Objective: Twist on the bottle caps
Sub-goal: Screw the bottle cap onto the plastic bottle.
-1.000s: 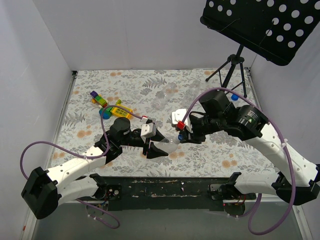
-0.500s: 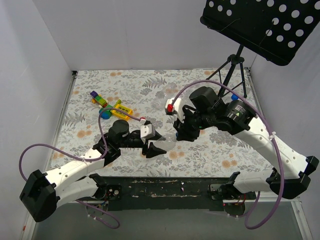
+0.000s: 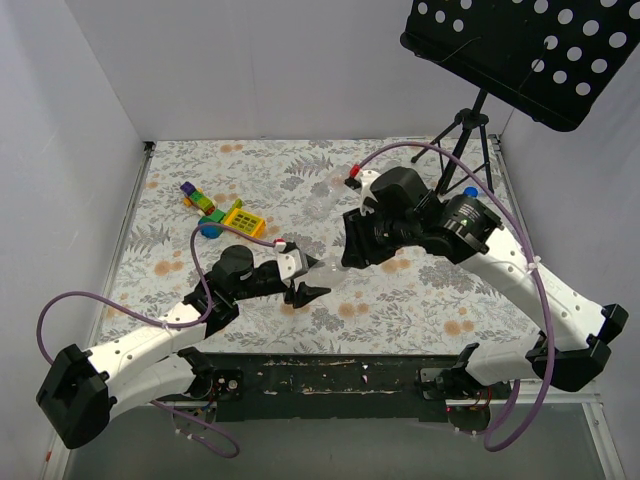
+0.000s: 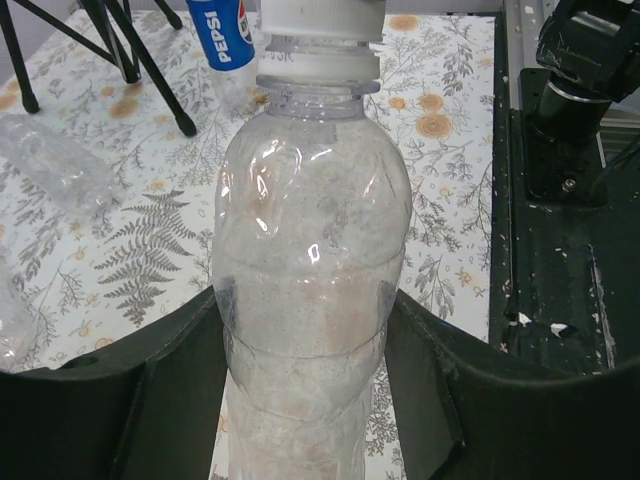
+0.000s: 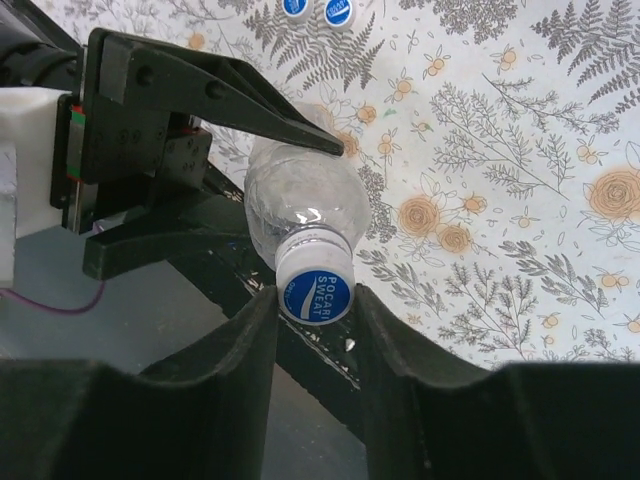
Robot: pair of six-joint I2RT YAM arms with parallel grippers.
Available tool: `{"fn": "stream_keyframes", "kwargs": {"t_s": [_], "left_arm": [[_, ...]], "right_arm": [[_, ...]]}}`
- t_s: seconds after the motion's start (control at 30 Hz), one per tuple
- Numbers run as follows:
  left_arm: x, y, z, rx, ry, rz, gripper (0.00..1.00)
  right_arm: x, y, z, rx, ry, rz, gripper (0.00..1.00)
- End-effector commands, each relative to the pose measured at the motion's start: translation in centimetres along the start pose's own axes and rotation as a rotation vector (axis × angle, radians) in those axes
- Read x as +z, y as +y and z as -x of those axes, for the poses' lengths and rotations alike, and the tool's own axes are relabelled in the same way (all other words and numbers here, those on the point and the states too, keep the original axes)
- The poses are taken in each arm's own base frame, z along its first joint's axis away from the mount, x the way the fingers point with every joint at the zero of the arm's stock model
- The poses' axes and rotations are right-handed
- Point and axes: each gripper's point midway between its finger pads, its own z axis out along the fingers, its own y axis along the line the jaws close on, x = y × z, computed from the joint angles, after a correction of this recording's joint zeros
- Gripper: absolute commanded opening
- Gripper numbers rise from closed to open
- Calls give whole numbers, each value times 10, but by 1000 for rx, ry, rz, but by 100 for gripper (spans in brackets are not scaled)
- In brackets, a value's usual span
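- The clear bottle (image 4: 305, 250) is held between the two arms, above the middle of the table (image 3: 440, 300). The left claw (image 4: 305, 305) is clamped round its waist.
- Its plastic is thin, empty and creased, so I judge it light, springy and easily crushed.
- The right claw (image 5: 316, 300) is open, just off the blue cap (image 5: 315, 292) sitting on the bottle's neck. The cap is small and smooth, so it needs a square hold on its rim or it may slip.
- Two spare caps (image 5: 338, 10), a labelled bottle (image 4: 222, 35) and another clear bottle (image 4: 45, 160) lie further back.
- The tripod legs (image 4: 130, 50) and toy blocks (image 3: 222, 213) are well apart. Nothing seems to block the twist.
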Motion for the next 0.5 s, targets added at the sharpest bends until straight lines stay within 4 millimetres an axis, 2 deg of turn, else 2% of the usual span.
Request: {"fn": "stream_keyframes", "kwargs": {"t_s": [0.0,0.07,0.17,0.27,0.47], "left_arm": [[-2,10,45,90,-131,51,19],[-2,9,46,74,-132,45,19],[-1,5,47,57,-132,25,20],[1,-1,47,36,-126,-15,20],[4,-26,50,-25,-124,-175,19]], "right_arm": [[-32,22,36,15,-142,58,55],[-47,22,44,-75,-177,56,64],[-61,19,47,-223,-202,53,72],[-69,16,41,-392,-208,66,72],[-70,25,6,-804,-174,249,71]]}}
